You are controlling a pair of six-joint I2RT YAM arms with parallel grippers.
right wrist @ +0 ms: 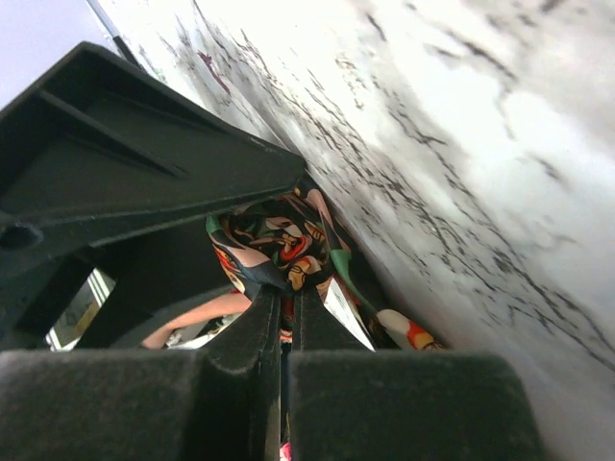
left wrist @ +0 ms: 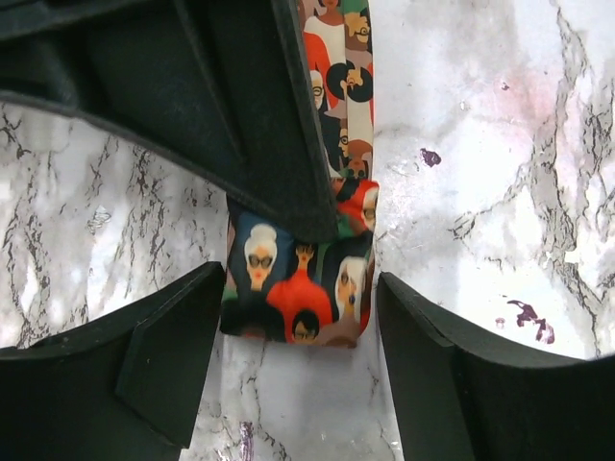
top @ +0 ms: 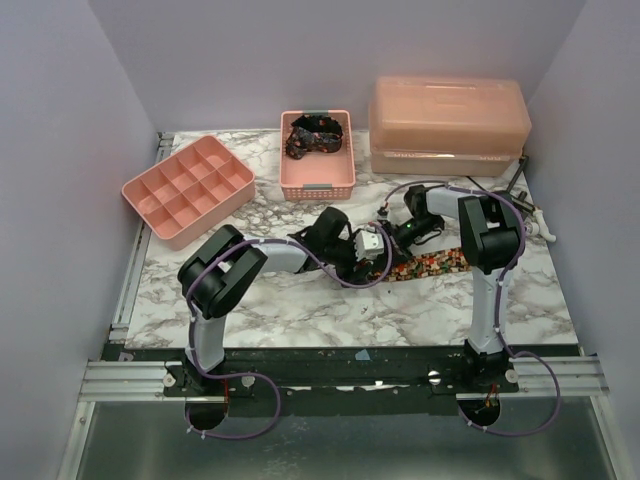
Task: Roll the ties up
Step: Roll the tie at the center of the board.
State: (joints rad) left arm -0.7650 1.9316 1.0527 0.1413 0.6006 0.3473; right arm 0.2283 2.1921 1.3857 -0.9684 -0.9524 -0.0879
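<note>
A tie (top: 435, 263) printed with red, orange and green figures lies across the marble table, right of centre. Its folded end (left wrist: 298, 288) sits between the fingers of my left gripper (left wrist: 300, 322), which stands open with one finger (left wrist: 163, 355) on each side of the fabric. My right gripper (right wrist: 288, 288) is shut on a bunched fold of the same tie (right wrist: 279, 240), low against the table. Both grippers meet at that end in the top view, the left gripper (top: 372, 246) beside the right gripper (top: 393, 237). A darker tie (top: 315, 135) lies rolled in the pink basket.
The pink basket (top: 317, 183) stands at the back centre. A pink divided tray (top: 187, 188) lies at the back left and a pink lidded box (top: 448, 125) at the back right. Purple walls close in both sides. The right gripper's black body (left wrist: 240, 96) fills the top of the left wrist view.
</note>
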